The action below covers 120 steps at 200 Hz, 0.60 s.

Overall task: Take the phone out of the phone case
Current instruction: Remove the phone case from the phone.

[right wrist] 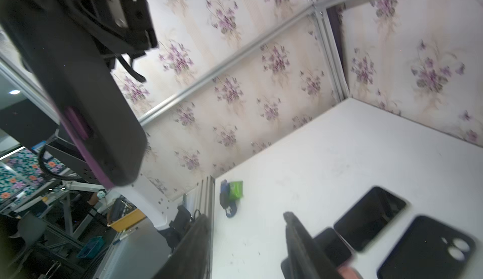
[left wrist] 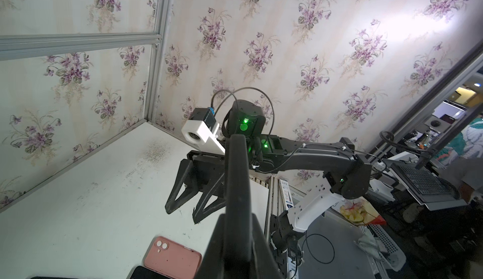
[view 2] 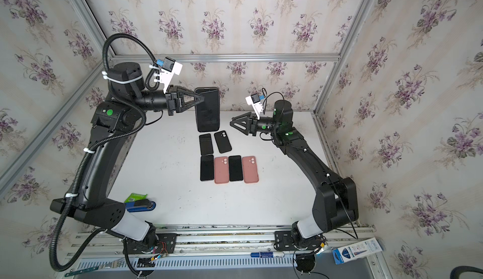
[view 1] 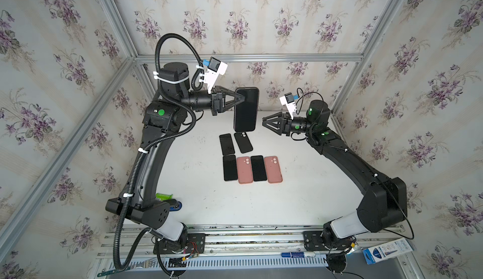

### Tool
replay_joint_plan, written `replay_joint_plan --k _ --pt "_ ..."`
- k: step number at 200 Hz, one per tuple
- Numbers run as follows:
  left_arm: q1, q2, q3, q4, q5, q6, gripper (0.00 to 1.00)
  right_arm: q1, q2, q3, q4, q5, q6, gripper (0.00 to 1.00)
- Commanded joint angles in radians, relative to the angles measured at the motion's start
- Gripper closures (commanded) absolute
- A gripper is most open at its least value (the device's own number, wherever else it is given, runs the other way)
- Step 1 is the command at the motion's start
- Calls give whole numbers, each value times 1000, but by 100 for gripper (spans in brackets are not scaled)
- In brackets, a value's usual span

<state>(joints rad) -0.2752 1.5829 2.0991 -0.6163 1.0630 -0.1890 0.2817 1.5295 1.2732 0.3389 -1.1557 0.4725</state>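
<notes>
A phone in a black phone case point(view 1: 246, 109) point(view 2: 207, 109) hangs upright in the air above the back of the table. My left gripper point(view 1: 241, 98) point(left wrist: 236, 238) is shut on its left long edge, and the left wrist view shows it edge-on. In the right wrist view the black case point(right wrist: 78, 81) fills the upper left, with the phone's purple side point(right wrist: 86, 144) showing along one edge. My right gripper point(view 1: 263, 122) point(right wrist: 247, 216) is open and empty, a short way right of the phone's lower end, pointing at it without touching.
On the white table point(view 1: 300, 186) below lie a black phone point(view 1: 226, 144), a black case point(view 1: 243, 142), and a row of black phone point(view 1: 230, 167), pink case point(view 1: 245, 170), black phone point(view 1: 258, 168), pink case point(view 1: 273, 169). A blue stapler and green item point(view 1: 167, 199) sit front left.
</notes>
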Motion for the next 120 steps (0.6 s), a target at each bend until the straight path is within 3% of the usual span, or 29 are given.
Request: replay_joint_plan --k 1,120 --pt "1 5 8 50 69 52 100 1 41 43 297 -98 184 53" --pt "-10 41 2 123 10 -27 100 56 96 50 359 -135 207 55"
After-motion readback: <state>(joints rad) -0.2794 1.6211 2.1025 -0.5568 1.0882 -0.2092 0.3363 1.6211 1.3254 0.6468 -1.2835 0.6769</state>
